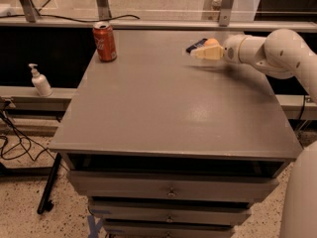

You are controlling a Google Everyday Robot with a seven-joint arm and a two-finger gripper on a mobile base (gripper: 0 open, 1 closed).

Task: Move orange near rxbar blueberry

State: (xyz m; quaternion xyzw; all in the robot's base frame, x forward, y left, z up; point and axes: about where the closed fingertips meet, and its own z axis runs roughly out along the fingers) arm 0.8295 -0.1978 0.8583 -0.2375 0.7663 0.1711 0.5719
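Observation:
The orange [212,42] shows as a small round orange shape at the back right of the table, partly hidden behind my gripper. The rxbar blueberry [195,45], a flat dark navy wrapper, lies right beside it on its left, touching or almost touching. My gripper [204,53] comes in from the right on the white arm [277,51] and sits at the orange, its cream tips pointing left just in front of the bar. A shadow lies on the table under it.
A red-orange soda can [104,41] stands upright at the table's back left corner. The grey table [168,113] has drawers below its front edge. A white pump bottle [39,81] stands on a ledge to the left. A metal rail runs behind the table.

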